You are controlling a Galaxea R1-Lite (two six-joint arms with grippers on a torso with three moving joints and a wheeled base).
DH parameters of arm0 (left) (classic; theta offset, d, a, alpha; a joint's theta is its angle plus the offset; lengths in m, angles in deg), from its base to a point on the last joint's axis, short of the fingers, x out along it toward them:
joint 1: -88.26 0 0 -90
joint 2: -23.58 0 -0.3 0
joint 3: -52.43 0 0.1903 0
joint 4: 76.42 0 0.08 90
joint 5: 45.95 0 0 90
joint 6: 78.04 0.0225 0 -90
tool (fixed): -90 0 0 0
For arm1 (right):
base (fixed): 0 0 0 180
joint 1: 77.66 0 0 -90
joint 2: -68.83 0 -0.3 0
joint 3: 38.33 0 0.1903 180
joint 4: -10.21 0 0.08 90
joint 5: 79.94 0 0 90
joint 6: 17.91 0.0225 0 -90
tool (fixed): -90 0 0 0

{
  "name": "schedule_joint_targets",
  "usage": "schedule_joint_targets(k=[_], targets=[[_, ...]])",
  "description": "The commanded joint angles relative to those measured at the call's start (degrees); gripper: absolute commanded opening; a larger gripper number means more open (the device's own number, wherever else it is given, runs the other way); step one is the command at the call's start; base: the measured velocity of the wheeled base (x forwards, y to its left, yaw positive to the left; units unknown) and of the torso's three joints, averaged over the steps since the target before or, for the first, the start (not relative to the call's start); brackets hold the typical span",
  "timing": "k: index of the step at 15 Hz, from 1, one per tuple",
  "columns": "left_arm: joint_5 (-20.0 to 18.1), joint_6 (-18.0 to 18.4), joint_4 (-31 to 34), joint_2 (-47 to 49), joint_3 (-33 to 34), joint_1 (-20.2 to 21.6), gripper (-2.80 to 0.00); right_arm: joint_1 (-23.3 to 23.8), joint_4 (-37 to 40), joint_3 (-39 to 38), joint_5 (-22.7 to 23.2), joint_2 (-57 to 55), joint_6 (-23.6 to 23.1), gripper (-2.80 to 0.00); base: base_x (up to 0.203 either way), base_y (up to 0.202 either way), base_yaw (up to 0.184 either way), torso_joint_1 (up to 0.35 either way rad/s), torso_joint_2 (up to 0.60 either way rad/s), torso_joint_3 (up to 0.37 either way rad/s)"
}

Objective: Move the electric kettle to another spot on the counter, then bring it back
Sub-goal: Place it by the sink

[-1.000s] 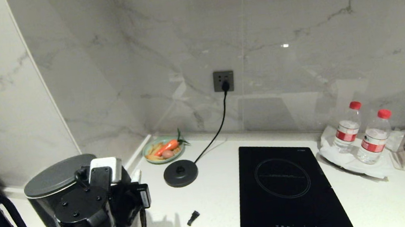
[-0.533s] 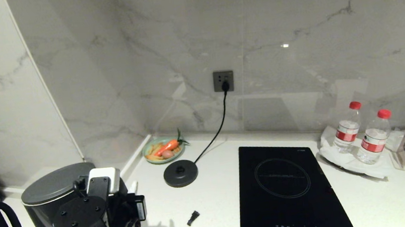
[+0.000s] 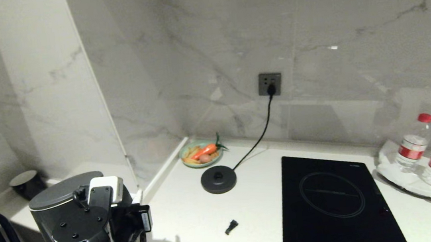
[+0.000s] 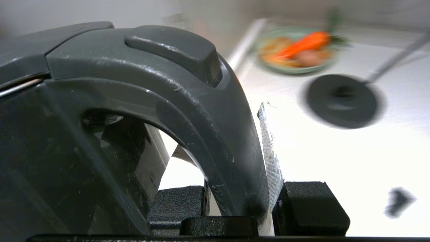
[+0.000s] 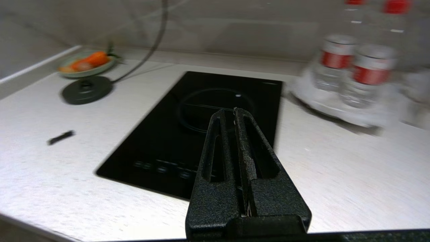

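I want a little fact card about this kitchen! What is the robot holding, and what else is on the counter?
holding: left gripper shut on the loop handle of the tall glossy black electric kettle
kettle place: far left, away from its stand
kettle stand: flat round black base disc, nothing on it, cord plugged into the wall socket
other arm: right gripper shut, holding nothing, over the black glass hob
food: green plate with a carrot, in the corner
drinks: two red-capped water bottles, far right
surface: white speckled counter

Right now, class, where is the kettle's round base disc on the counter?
In the head view the base disc sits on the counter near the back wall, just in front of the green dish of vegetables and left of the black hob.
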Motion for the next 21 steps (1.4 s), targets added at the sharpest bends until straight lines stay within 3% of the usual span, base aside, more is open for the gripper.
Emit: schedule_joint_targets(k=[1,21], targets=[[0.27,-0.04,-0.54,0.03,-0.04,0.24,-2.80,0.00,-0.02,0.00,0.02,0.00,0.00,-2.80,-0.002,-0.008,0.176,0.000,0.00,0.006],[-0.15,0.13,-0.54,0.87,-1.22,1.60,-2.80,0.00,-0.05,0.00,0.02,0.00,0.00,-2.80,-0.002,-0.008,0.168,0.002,0.00,0.002]])
